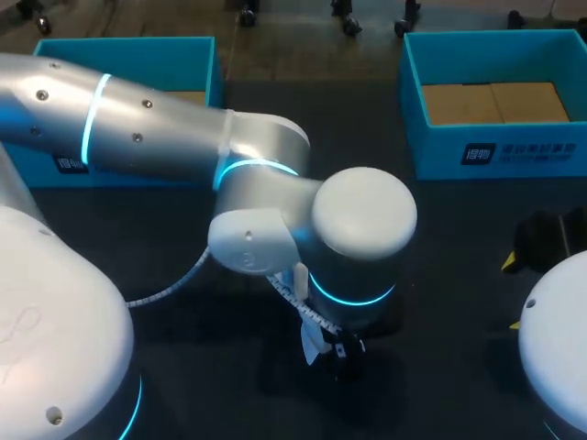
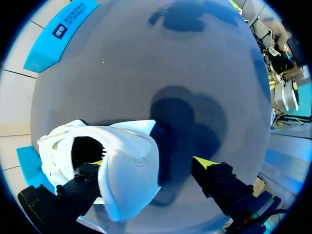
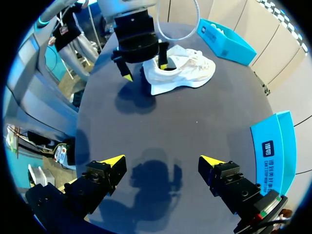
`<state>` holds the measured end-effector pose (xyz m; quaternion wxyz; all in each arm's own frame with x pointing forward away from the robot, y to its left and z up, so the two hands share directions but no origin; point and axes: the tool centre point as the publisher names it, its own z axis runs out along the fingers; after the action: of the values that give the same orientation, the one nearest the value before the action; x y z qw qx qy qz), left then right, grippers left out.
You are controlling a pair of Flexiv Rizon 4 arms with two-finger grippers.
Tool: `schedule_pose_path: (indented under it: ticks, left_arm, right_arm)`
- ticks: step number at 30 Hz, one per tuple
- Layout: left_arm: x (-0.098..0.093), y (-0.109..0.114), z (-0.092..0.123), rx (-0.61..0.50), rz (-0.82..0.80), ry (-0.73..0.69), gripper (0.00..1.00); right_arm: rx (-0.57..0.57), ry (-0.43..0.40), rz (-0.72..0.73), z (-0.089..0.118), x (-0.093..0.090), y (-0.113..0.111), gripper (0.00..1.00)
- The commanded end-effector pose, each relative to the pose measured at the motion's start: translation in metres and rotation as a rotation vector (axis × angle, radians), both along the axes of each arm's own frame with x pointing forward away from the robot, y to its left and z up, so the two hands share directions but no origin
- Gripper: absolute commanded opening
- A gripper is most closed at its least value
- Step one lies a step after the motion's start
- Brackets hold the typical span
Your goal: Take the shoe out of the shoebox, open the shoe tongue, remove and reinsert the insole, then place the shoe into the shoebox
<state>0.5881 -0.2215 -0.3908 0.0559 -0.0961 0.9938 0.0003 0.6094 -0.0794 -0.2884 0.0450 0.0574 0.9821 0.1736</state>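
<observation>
Left claw (image 2: 152, 163) straddles the heel wall of the white, smooth, stitched shoe (image 2: 127, 168), black fingers spread wide, one yellow tip inside its dark opening. Shoe rests sole-down on the matte dark table (image 3: 195, 122). Apart from the shoe, right claw (image 3: 162, 161) hangs agape, empty. Beyond the shoe stand a blue rectangular shoebox (image 1: 495, 151) and a second shoebox (image 1: 128, 46).

Dark table (image 1: 459, 238) (matte surface) with soft shadows

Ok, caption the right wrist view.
Left gripper with one finger in the white shoe on the table, ahead of open right gripper.
</observation>
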Motion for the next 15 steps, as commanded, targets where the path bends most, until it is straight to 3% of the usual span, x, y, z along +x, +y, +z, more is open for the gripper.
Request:
schedule_pose_path:
  ticks: [1,2,4,5,6,15]
  left_arm:
    - [0.0001,0.0002,-0.0073,-0.003,0.009,0.004,0.75]
    - [0.0000,0.0002,-0.0077,-0.004,0.009,0.009,0.57]
    - [-0.0005,0.0002,-0.0090,0.002,0.015,0.010,0.37]
    - [-0.0006,0.0002,-0.0095,0.005,0.016,0.013,0.13]
    - [-0.0007,0.0003,-0.0101,0.010,0.021,0.013,0.00]
    - [-0.0003,0.0064,-0.0077,0.013,0.029,0.028,0.00]
  right_arm:
    - [-0.002,-0.002,-0.001,0.0006,-0.0019,0.0001,1.00]
    - [-0.002,-0.002,-0.001,0.0006,-0.0019,0.0001,1.00]
    - [-0.002,-0.002,-0.001,0.0006,-0.0019,0.0001,1.00]
    - [-0.002,-0.002,-0.001,0.0006,-0.0019,0.0001,1.00]
    - [-0.002,-0.002,-0.001,0.0006,-0.0019,0.0001,1.00]
    - [-0.002,-0.002,-0.001,0.0006,-0.0019,0.0001,1.00]
